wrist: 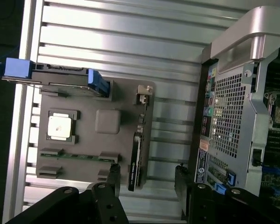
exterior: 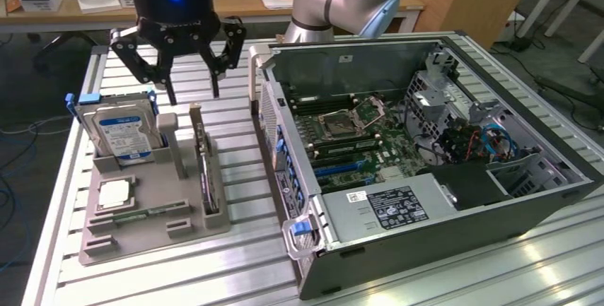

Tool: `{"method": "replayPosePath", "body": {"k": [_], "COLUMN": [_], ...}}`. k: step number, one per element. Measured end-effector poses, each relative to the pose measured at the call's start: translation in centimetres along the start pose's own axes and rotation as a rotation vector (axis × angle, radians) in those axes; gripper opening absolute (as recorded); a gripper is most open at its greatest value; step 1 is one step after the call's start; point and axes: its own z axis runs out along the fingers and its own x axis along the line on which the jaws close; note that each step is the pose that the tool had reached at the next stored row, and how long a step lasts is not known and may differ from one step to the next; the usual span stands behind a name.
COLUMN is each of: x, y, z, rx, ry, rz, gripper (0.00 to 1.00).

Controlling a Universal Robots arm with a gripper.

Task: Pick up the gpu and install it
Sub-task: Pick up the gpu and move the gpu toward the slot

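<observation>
claw [exterior: 194, 88] wide open, holding nothing, hanging above the far end of the grey tray [exterior: 141, 239] on the bench [exterior: 236, 267]. gpu [exterior: 201, 156] stands on edge in its slot along the tray side nearest the pc case [exterior: 425, 249], not touched yet. hard drive [exterior: 121, 133] is upright in the next slot on the exterior view's left, with the cpu [exterior: 113, 193] flat and memory stick [exterior: 143, 213] on edge lower on the tray. in the wrist view the claw [wrist: 147, 169] straddles the line of the gpu [wrist: 136, 161], one finger each side, but the card looks closer to one finger than the other. the step in hand reads as the approach for the pick, with nothing of the install done. to do it well, i'd judge: centre the card between the fingers, keep the claw square to the card's long edge so both pads meet its flat faces, and come straight down along the slot. the card is thin and stiff, so an off-centre close would likely tip it or jam it against the tray [wrist: 84, 107] wall. stay clear of the hard drive [wrist: 60, 74] and its blue bracket, and of the case [wrist: 233, 107] edge just beside the tray. the grip should land on the board itself, not on the silvery end bracket.
</observation>
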Motion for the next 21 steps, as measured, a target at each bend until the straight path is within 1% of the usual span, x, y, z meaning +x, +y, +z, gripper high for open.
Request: {"method": "replayPosePath", "body": {"k": [3,10,21], "x": [0.0,0.1,0.2], "y": [-0.18,-0.67,-0.9], "z": [0.35,1.62,3.33], "rx": [-0.0001,-0.0006,-0.0007], "ry": [0.0003,0.001,0.0015], "rz": [-0.005,-0.024,-0.033], "gripper": [0.59,0.59,0.59]}}
